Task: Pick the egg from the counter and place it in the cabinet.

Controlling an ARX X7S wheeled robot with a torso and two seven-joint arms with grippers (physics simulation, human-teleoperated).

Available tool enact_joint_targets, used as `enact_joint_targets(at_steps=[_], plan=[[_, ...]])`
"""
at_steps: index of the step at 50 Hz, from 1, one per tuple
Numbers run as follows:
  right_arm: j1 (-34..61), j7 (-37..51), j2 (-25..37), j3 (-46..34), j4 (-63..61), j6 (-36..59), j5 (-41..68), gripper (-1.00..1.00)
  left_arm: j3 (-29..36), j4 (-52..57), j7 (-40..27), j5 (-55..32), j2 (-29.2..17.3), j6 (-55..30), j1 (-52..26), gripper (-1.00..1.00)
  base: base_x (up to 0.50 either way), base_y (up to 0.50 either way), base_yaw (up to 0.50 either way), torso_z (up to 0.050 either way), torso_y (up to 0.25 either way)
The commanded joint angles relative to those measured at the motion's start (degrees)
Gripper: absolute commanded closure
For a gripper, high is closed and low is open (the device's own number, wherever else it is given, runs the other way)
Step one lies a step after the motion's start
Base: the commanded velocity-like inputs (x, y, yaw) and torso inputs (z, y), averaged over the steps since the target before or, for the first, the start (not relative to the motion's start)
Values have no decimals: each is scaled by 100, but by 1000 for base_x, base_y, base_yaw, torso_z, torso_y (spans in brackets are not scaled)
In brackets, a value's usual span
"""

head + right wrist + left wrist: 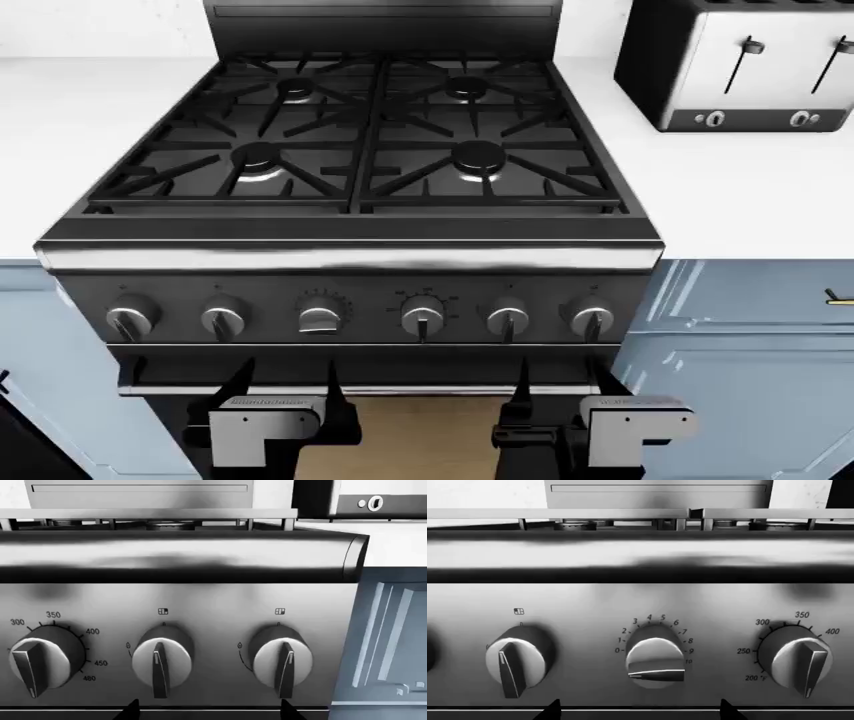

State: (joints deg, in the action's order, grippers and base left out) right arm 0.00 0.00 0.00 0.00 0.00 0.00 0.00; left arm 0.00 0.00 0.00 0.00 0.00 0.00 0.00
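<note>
Egg nowhere in sight, both hands [284,420] [577,425] hang spread and empty at six o'clock below the stove [360,150] knobs, risking a bump.

A black gas stove [354,150] with a silvery knob panel [360,315] is sitting between white tabletop [747,190] and pale blue cabinet fronts [747,350]; a black-and-silver toaster [741,65] is showing.
</note>
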Motion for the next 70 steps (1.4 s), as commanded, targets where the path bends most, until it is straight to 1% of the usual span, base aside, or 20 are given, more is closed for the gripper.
enact_joint_targets(at_steps=[1, 4, 6, 9, 11, 13, 16, 18, 20, 21, 22, 25, 26, 28, 29, 30, 42, 47, 62, 70], plan=[[8, 132, 86, -105, -10, 21, 87, -100, 93, 18, -117, -81, -95, -22, -13, -100, 0, 0, 0, 0, 0], [57, 211, 148, -140, -11, 126, 238, -100, 117, 178, -219, -172, -169, -115, 18, -100, 0, 0, 0, 0, 0], [-15, 260, 207, -145, -581, 633, 333, -100, 106, 814, -238, -273, -247, -584, 205, -100, 0, 0, 0, 0, 0], [-107, 294, 404, -154, -2287, 2041, 440, -100, -125, 2593, -236, -598, -514, -2128, 481, -100, 0, 0, 0, 0, 0], [115, 301, 582, -100, -3644, 3422, 596, -100, -397, 3650, -282, -810, -761, -3216, 402, -100, 0, 0, 0, 0, 0], [548, 330, 713, 9, -4686, 4742, 794, -100, -821, 4603, -344, -1149, -997, -4527, 13, -100, 0, 0, 0, 0, 0], [1663, 334, 796, 403, -5984, 7010, 1255, -100, -1619, 5651, -334, -1815, -1309, -6711, -1122, -100, 0, 0, 0, 0, 0], [2446, 1730, 1700, 875, -5999, 7569, 2892, -100, -2176, 5996, -449, -2521, -1568, -8045, -2086, -100, 0, 0, 0, 0, 0], [3514, 3449, 1947, 1944, -5956, 8745, 4611, -100, -2955, 5950, -1368, -4239, -2032, -8996, -2946, -100, 0, 0, 0, 0, 0], [4022, 4309, 2278, 1930, -5519, 8769, 5471, -100, -3254, 5527, -2227, -5099, -2494, -8997, -3213, -100, 0, 0, 0, 0, 0], [4506, 5168, 2834, 1392, -5133, 8283, 6330, -100, -3370, 5049, -3087, -5958, -2963, -8990, -3540, -100, 0, 0, 0, 0, 0], [5697, 7746, 3756, 275, -4725, 7356, 8908, -100, -2880, 4333, -5665, -8537, -4046, -8508, -4069, -100, 0, 0, 0, 0, 0], [6003, 8606, 3982, 49, -4664, 7158, 9768, -100, -2718, 4237, -6274, -9396, -4383, -8291, -4174, -100, 0, 0, 0, 0, 0], [6419, 8922, 4336, -247, -4612, 6851, 11487, -100, -2533, 4115, -6650, -11113, -4892, -7963, -4341, -100, 0, 0, 0, 0, 0], [6571, 8955, 4512, -366, -4613, 6693, 12346, -100, -2506, 4078, -6746, -11284, -5071, -7864, -4383, -100, 0, 0, 0, 0, 0], [6713, 8960, 4686, -481, -4616, 6554, 12466, -100, -2466, 4046, -6817, -11422, -5224, -7783, -4434, -100, 0, 0, 0, 0, 0], [6917, 8835, 5526, -707, -4782, 6001, 12610, -100, -2316, 3980, -7158, -12330, -5917, -7148, -4544, -100, 0, 0, 0, 23, 0], [7009, 8811, 5605, -856, -4816, 5952, 12527, -100, -2310, 3984, -7163, -12403, -5974, -7065, -4563, -100, 0, 0, 0, 50, 0], [6955, 8563, 5585, -1027, -4857, 5969, 12194, -100, -2115, 3971, -7094, -12333, -5957, -6934, -4708, -100, 40, 500, 0, 50, 0], [7057, 8556, 5572, -1175, -4876, 5957, 12143, -100, -2291, 3976, -6991, -12240, -5892, -6999, -4588, -100, 39, 500, 0, 42, 0]])
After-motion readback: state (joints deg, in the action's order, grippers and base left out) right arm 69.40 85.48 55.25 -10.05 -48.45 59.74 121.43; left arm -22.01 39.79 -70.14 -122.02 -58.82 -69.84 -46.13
